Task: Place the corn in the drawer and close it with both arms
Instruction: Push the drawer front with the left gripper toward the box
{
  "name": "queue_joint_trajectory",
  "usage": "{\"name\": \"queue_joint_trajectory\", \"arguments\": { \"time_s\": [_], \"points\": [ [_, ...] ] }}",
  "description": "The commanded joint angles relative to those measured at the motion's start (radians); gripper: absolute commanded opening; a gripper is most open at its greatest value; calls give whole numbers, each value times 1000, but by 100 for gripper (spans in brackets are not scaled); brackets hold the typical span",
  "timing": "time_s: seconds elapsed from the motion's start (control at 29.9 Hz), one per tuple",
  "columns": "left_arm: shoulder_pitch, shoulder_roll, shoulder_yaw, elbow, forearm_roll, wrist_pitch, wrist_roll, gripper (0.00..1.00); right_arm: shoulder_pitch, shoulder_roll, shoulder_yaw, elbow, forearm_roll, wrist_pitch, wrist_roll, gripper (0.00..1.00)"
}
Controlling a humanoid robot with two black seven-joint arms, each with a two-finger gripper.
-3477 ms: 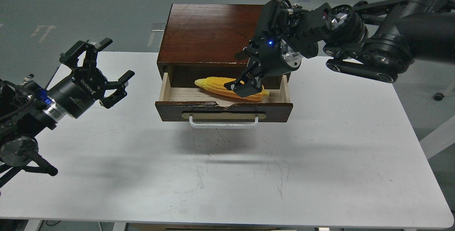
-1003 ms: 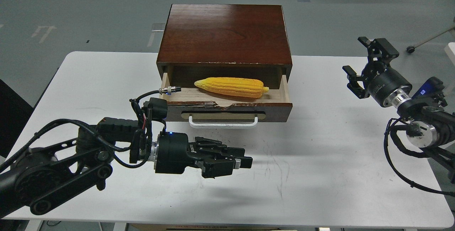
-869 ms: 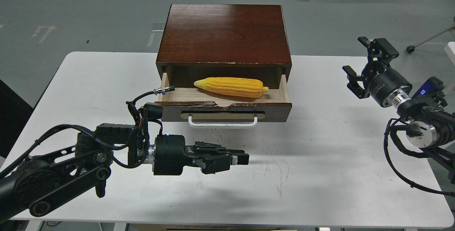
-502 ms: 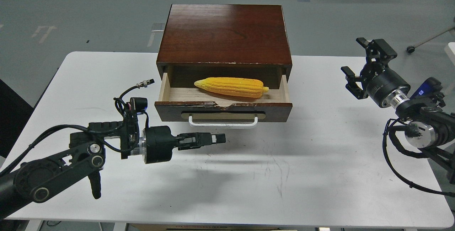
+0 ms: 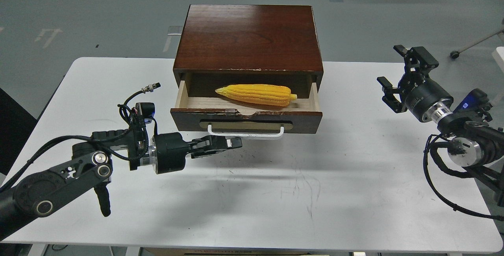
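You're looking at the corn (image 5: 256, 94) lying inside the open drawer (image 5: 246, 121), so only closing is left. Left hand (image 5: 232, 143) is sitting just below the handle (image 5: 245, 131), fingers pinched narrow, holding nothing. Right hand (image 5: 395, 78) is hanging wide open, well apart over the desk (image 5: 334, 193). Push w/ fingertips square on the drawer front, not the handle; bring right hand in so it isn't skewing.

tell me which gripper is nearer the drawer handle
Left. The left gripper sits just below the white handle; the right gripper hangs far off to its right.
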Motion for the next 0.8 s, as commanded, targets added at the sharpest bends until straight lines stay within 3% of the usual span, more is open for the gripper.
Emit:
{"name": "queue_joint_trajectory", "arguments": {
  "time_s": [0.0, 0.77],
  "points": [
    [0, 0, -4, 1, -2, 0, -1, 0, 0, 0, 0, 0, 0, 0, 0, 97],
    [-12, -7, -23, 93, -51, 0, -1, 0, -20, -4, 2, 5, 0, -2, 0, 97]
  ]
}}
